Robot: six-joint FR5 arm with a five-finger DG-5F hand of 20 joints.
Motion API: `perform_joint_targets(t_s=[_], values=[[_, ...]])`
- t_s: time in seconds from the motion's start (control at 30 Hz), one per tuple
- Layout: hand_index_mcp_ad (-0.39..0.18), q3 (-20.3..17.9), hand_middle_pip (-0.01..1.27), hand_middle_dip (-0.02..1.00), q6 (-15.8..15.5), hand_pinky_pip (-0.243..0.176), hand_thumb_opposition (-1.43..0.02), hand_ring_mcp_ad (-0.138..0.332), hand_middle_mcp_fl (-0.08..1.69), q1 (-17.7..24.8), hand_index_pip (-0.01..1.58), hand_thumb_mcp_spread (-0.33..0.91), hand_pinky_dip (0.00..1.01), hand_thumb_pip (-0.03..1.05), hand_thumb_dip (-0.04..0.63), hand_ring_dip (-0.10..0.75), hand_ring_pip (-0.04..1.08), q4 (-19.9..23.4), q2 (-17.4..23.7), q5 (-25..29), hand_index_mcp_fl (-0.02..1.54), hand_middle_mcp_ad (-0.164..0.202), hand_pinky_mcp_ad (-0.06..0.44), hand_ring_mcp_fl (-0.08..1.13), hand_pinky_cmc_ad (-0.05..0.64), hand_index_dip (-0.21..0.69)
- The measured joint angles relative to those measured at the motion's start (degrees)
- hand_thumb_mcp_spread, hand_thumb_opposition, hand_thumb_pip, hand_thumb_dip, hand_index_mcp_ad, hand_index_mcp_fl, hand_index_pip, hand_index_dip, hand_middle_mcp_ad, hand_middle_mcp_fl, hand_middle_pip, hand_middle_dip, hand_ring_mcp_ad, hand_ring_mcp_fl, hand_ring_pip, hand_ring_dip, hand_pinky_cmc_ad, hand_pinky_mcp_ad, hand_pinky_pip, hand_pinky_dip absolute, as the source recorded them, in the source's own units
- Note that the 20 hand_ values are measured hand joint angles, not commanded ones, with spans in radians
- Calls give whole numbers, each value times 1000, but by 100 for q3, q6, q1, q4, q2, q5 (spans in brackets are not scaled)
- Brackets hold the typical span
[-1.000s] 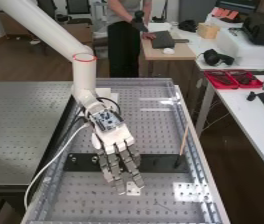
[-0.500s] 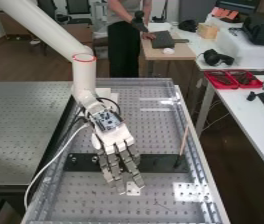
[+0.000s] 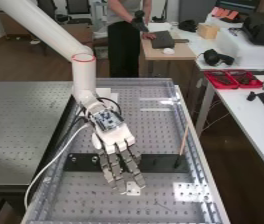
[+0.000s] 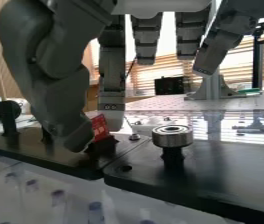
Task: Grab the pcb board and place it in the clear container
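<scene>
I read the robot hand (image 3: 114,136) as open, fingers nearly straight, over the counter (image 3: 93,200). Red pcb board (image 4: 100,127) stands in a black holder (image 4: 104,145), near the thumb; contact unclear.

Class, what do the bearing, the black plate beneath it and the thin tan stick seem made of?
Bearing: polished metal, likely steel; its rim shines silvery.
Black plate: smooth, semi-gloss plastic or coated metal; soft reflections fit either.
Thin tan stick: probably matt wood, judging by colour.

A thin stick (image 3: 184,140) blocks the right end of the black plate (image 3: 160,163). There's room between it and the hand (image 3: 116,137).
</scene>
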Motion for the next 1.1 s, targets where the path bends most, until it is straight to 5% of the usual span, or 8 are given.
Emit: perform_joint_targets(t_s=[1.1], values=[[-52,-68,134,106,-172,-106,-939,222,2,-50,1536,478,501,613,251,9,75,210,184,-33,518,82,183,0,332,145]])
